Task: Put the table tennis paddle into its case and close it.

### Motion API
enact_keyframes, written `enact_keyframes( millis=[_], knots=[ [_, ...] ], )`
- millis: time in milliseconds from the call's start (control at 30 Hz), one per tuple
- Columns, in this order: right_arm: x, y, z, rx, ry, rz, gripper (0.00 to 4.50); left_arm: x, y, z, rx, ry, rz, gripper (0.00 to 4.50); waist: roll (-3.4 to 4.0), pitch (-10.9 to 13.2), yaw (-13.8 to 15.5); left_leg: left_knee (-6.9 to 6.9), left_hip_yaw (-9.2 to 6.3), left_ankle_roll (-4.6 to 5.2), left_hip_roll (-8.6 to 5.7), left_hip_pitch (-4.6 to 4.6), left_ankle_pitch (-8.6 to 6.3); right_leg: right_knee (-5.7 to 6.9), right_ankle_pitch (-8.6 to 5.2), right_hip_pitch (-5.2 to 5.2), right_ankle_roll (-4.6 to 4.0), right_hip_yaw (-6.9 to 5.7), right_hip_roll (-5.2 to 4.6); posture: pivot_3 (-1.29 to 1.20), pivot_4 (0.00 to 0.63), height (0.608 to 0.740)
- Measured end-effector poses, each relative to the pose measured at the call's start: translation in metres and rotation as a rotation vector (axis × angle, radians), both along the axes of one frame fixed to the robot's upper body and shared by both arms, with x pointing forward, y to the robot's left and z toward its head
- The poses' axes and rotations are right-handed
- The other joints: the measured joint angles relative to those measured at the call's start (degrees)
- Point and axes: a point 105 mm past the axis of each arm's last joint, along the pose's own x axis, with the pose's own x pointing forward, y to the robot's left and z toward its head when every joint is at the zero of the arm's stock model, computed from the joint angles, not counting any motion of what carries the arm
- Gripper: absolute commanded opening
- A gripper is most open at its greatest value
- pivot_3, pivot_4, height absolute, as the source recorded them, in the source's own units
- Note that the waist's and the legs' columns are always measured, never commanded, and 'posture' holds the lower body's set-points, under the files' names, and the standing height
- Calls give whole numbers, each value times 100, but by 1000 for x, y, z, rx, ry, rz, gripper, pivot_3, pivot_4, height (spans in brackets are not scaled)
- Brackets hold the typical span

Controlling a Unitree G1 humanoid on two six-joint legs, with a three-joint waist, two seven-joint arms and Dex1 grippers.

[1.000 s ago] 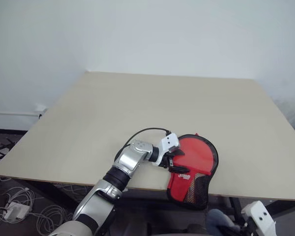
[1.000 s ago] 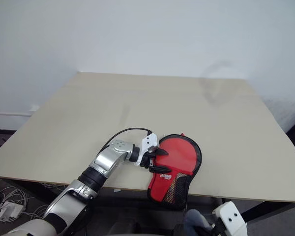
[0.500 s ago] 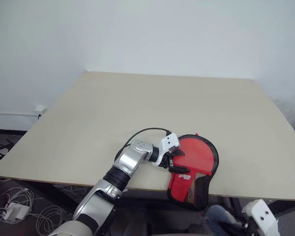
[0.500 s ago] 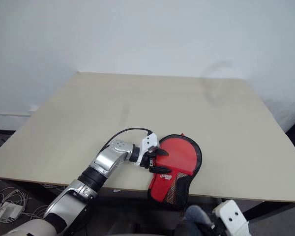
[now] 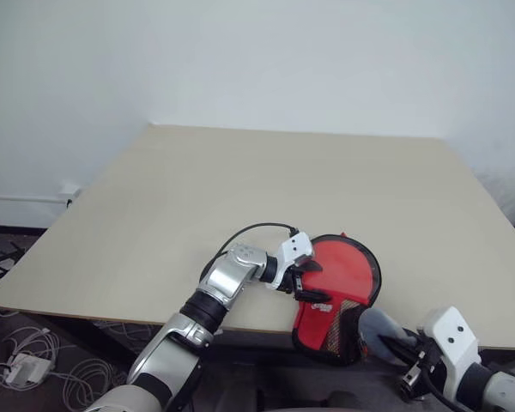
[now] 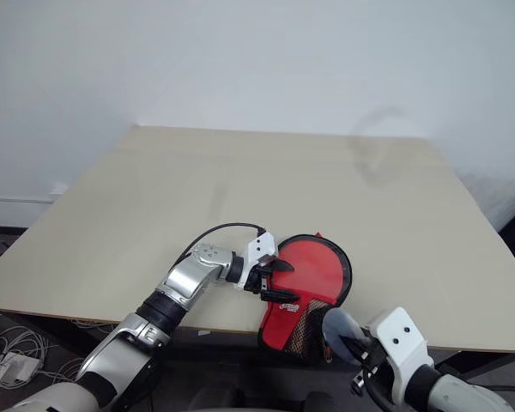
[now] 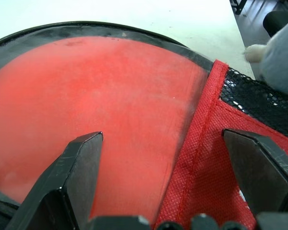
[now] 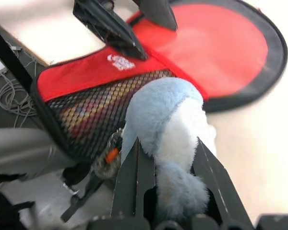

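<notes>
Red-faced case (image 5: pixel 336 296) overhangs the desk (image 5: pixel 240 197) edge; left end effector (image 5: pixel 312 281) spread open, right end effector (image 8: pixel 169 158) clamping a blue plush (image 8: pixel 168 124), could nudge it off.

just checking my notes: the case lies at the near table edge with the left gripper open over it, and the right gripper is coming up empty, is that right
One thing is off: the right gripper is not empty. It is shut on a pale blue and white fluffy object, as the right wrist view shows. The rest holds: the case lies at the near edge of the table, and the left gripper is open over it.
</notes>
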Motion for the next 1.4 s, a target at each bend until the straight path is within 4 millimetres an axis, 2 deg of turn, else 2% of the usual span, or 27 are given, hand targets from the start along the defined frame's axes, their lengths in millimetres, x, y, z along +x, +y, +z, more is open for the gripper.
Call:
enact_keyframes(
  millis=[100, 300, 600, 800, 933, 1200, 1400],
  knots=[
    [20, -5, -9, 23, -32, -75, 179, 1, 1, 0, 2, -1, 8, 4231, -1, 1, -2, 2, 0, 0, 2, 3, 0, 3, 2, 0, 0, 0, 2, 0, 0, 728],
    [35, -4, -23, 7, -41, -104, 179, 2, 2, 0, 6, -1, 17, 4231, 0, 2, -3, 2, -1, 0, 5, 9, 0, 6, 9, 0, 0, 0, 3, 0, 0, 728],
    [40, 1, -22, 25, -64, -103, 3361, 5, 4, -1, 12, 8, 35, 4231, -1, 4, -26, 2, 2, -1, 17, 17, 0, 6, 15, -2, 0, -4, -2, 0, 0, 728],
    [38, -4, -12, 50, -99, -106, 3361, 5, 3, 0, 4, 12, 30, 4231, -1, 4, -23, 2, 2, -1, 13, 15, 0, 6, 19, -2, 2, -4, -2, 0, 0, 728],
    [46, -11, 4, 68, -202, -144, 3361, 6, 4, 1, 2, 13, 36, 4231, 2, 5, -24, 1, 2, -1, 10, 14, 0, 6, 22, -3, 8, -4, -1, 0, 0, 728],
    [60, -18, 16, 59, -317, -226, 3361, 8, 5, 1, -6, 3, 47, 4231, 8, 11, -25, -6, 2, -4, 11, 14, -1, 5, 22, -6, 7, -8, 0, 0, 0, 728],
    [70, -22, 34, 111, -437, -302, 3361, 22, 13, 4, -54, -19, 115, 4231, 12, 42, -26, -8, 3, -4, 11, 9, -1, 7, 23, -13, 8, -9, 5, 0, 0, 728]
  ],
)
